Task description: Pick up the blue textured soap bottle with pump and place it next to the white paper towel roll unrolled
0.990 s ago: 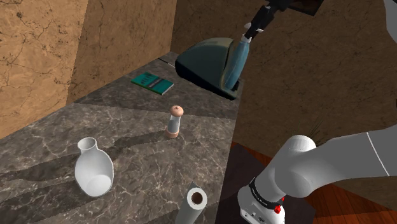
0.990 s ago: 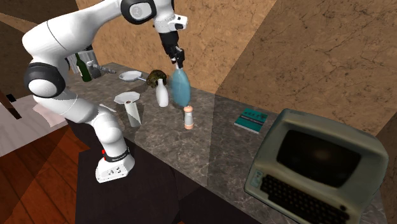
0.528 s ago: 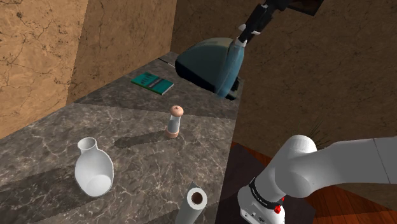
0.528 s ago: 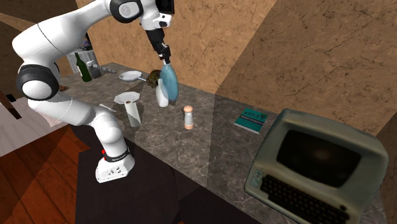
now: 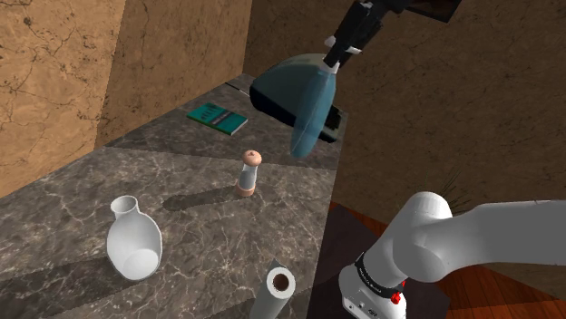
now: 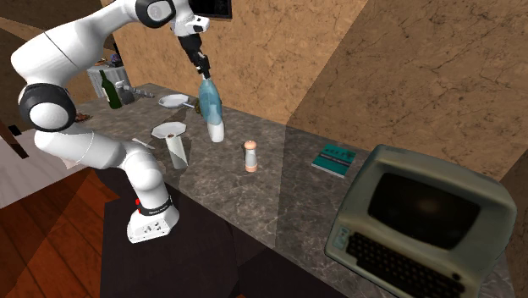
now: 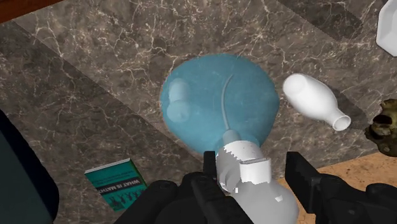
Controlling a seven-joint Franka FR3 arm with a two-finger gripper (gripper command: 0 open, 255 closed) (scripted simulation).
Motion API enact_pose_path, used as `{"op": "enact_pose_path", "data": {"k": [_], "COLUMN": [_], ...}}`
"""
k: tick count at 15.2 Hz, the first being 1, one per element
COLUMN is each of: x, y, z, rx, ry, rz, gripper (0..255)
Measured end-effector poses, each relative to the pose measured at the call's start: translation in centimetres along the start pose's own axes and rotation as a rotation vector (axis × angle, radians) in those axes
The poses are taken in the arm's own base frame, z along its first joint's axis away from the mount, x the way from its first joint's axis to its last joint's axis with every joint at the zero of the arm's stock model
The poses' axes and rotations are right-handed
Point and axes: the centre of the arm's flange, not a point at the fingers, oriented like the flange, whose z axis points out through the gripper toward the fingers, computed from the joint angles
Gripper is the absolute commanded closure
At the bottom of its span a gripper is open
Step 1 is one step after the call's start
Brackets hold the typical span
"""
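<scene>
- Black gripper [image 5: 333,62] closed tight on the white pump of the blue soap bottle [image 5: 308,113], which hangs in the air high above the paper towel roll [image 5: 275,292] and off to one side of it.
- Carried nearer the roll over the last second, away from the old computer [image 6: 423,220]; lowering and release not yet done.
- Near the roll, a white vase [image 5: 133,240]; farther from it, a small shaker [image 5: 248,172]; likely both to be cleared on the way down.

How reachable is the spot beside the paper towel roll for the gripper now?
Probably yes: the gripper holds the soap bottle high over the counter, and bare counter lies between the paper towel roll and the vase.
</scene>
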Motion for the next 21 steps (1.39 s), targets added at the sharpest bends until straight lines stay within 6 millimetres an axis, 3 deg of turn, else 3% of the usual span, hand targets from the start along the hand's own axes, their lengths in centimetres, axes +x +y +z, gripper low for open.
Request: {"op": "enact_pose_path", "data": {"k": [21], "x": [-4.3], "y": [-27.5], "z": [2.2], "rx": [-0.002], "ry": [0.000], "rz": [0.000], "gripper": [255]}}
